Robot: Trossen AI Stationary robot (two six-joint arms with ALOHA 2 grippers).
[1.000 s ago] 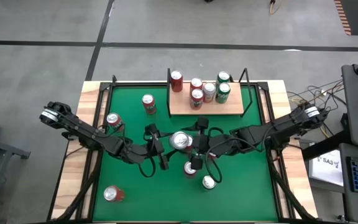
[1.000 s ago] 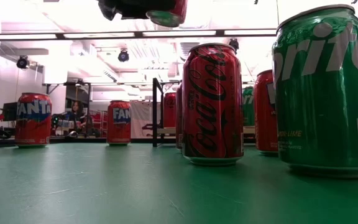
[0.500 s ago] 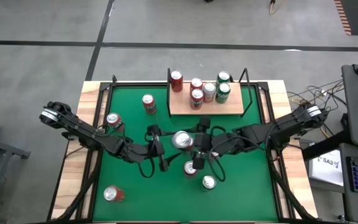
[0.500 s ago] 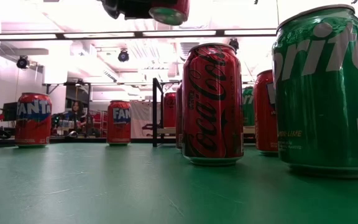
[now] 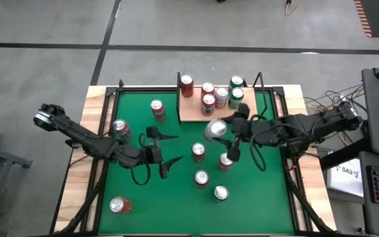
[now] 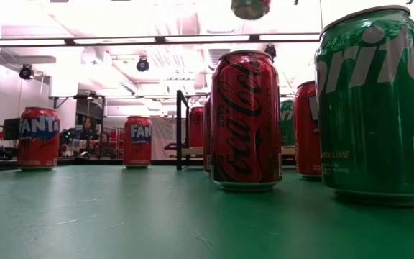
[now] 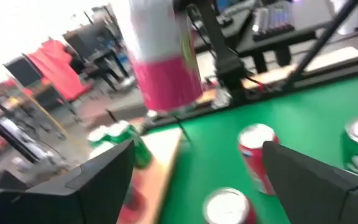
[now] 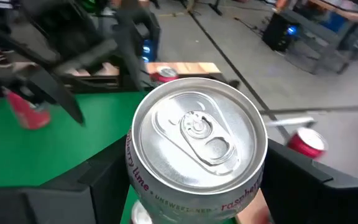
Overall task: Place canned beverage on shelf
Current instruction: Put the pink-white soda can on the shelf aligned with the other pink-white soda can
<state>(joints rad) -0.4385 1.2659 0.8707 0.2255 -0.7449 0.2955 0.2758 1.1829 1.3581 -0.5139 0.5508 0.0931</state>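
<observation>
While the smooth tan shelf (image 5: pixel 217 108) sits at the felt table's (image 5: pixel 137 191) far edge with shiny cans on it, the right gripper (image 5: pixel 224 131) holds a silver-topped pink can (image 5: pixel 214 129) aloft just in front of the board, fingers clamped round its sides, arm reaching in high. The left gripper (image 5: pixel 166 150) hangs mid-table, jaws spread wide and empty.

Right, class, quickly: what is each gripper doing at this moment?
Left gripper: open, holding nothing, over the green table.
Right gripper: closed on a raised can, beside the shelf.
</observation>
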